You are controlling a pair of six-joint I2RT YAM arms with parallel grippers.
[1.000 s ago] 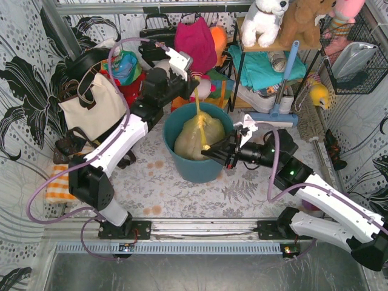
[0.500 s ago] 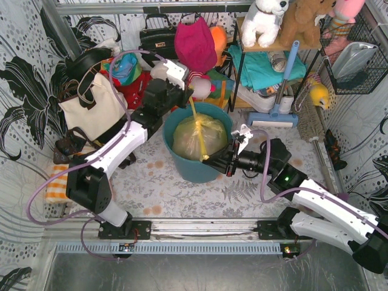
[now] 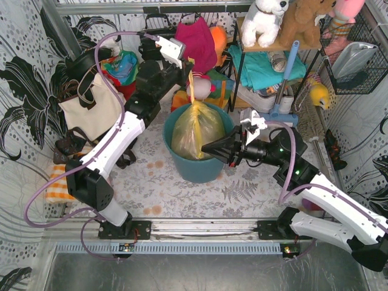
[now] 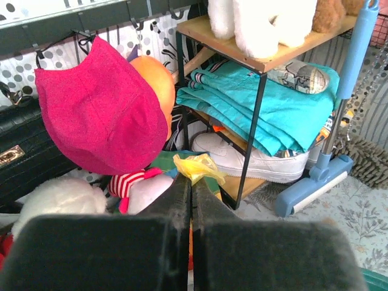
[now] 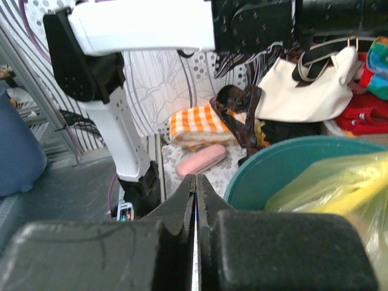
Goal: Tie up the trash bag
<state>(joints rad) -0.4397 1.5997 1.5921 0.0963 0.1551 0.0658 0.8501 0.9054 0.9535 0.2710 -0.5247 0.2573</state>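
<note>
Handling: trash bag [image 3: 195,130] is thin translucent yellow film. I judge it soft, light, probably slippery, and easy to tear if yanked. The crumpled contents give it bulk but no stiffness. It sits upright inside the teal bin [image 3: 182,165] on the worktop [image 3: 182,195], with its mouth gathered to a neck at the top. Best hold is the handle strip [image 3: 194,91], not the body. Pinch low near the neck for control, and pull gently.

Left gripper [image 3: 189,71] is above the bin's far rim, fingers closed on the strip end. A yellow tuft [image 4: 197,165] pokes out past the fingertips in the left wrist view. The strip runs taut and near vertical from neck to fingers.

Right gripper [image 3: 207,147] is at the bag's right flank, tip touching or just beside the film. Its fingers are pressed together. No plastic shows between them in its wrist view, so I can't tell if it grips anything.

Counts: one bag, one bin, two strips visible. Second strip: down the bag's front.
</note>
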